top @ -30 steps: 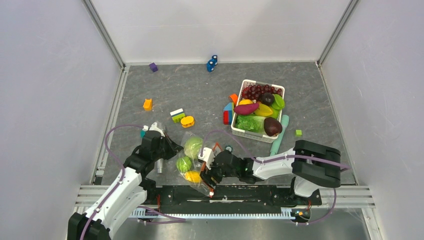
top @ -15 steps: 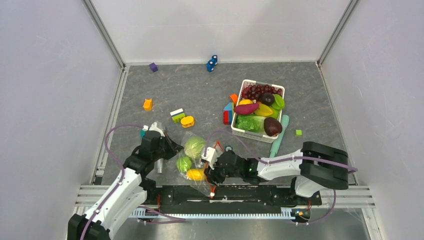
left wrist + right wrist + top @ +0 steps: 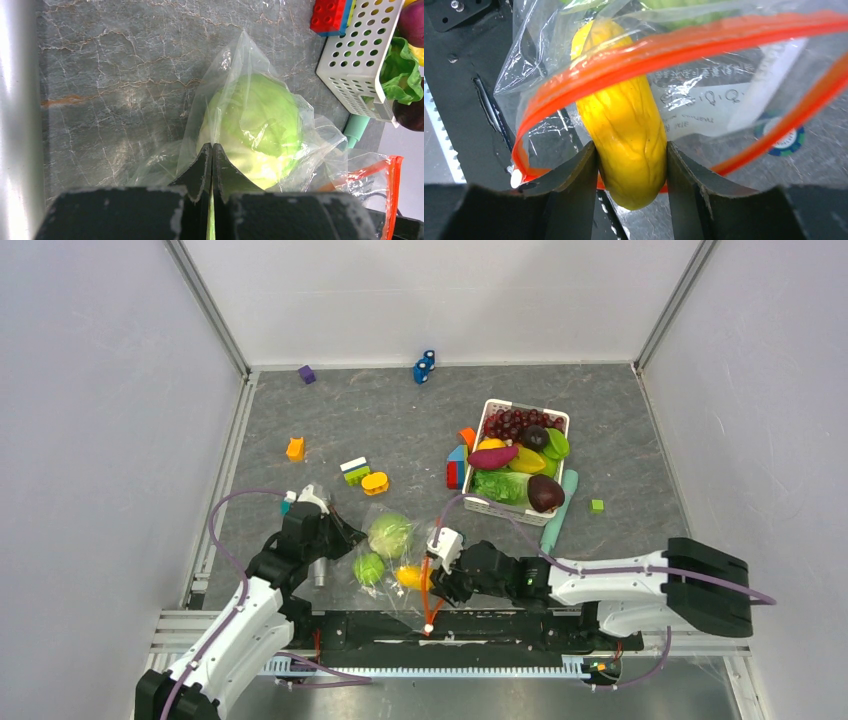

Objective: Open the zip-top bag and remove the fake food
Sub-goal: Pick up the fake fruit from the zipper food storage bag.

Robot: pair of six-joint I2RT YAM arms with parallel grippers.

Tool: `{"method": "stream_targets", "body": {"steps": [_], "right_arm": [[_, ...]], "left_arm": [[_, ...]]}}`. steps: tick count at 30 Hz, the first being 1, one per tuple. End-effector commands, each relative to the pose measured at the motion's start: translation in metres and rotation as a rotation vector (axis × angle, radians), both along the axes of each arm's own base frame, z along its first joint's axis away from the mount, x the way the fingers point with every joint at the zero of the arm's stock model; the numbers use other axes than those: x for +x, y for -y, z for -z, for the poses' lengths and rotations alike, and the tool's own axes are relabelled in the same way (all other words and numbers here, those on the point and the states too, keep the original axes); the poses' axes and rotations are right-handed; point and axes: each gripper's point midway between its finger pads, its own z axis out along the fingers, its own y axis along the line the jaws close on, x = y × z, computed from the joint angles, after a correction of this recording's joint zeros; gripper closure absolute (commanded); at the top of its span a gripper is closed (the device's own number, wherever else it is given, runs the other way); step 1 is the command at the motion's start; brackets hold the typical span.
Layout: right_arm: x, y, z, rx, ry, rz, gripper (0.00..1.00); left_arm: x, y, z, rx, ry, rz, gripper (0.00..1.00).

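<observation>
The clear zip-top bag (image 3: 385, 558) lies near the table's front edge, its red-orange zipper mouth (image 3: 664, 47) spread open in a loop. Inside it are a pale green cabbage (image 3: 389, 533) and a round green fruit (image 3: 368, 567). My right gripper (image 3: 631, 150) is shut on the yellow toy vegetable (image 3: 626, 130), whose near end pokes out through the bag mouth. My left gripper (image 3: 212, 147) is shut on a fold of the bag's plastic just left of the cabbage (image 3: 255, 120). The bag's white slider (image 3: 515, 177) hangs at the front end of the zipper.
A white slatted basket (image 3: 500, 508) full of toy produce stands to the back right, with a teal tool (image 3: 560, 510) beside it. Coloured blocks (image 3: 360, 475) are scattered over the grey mat. The black base rail (image 3: 480, 625) runs right below the bag.
My right gripper has closed on the yellow toy vegetable and drawn it rightward toward the bag mouth; the right arm has swung right. The left gripper has stayed put, still pinching the bag.
</observation>
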Motion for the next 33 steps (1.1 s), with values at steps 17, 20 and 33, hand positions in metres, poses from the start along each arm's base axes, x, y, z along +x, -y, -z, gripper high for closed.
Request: {"method": "stream_targets", "body": {"steps": [17,20,33], "right_arm": [[0.031,0.101,-0.062,-0.029,0.012,0.483,0.77],[0.046,0.119,-0.094,0.015,0.058,0.596,0.74],[0.137,0.178,-0.199,0.009,0.239,0.894,0.75]], "left_arm": [[0.005,-0.005,-0.003,0.025,0.025,-0.018,0.98],[0.005,-0.005,-0.004,0.026,0.029,-0.016,0.98],[0.005,0.0,-0.015,0.009,0.083,0.023,0.98]]}}
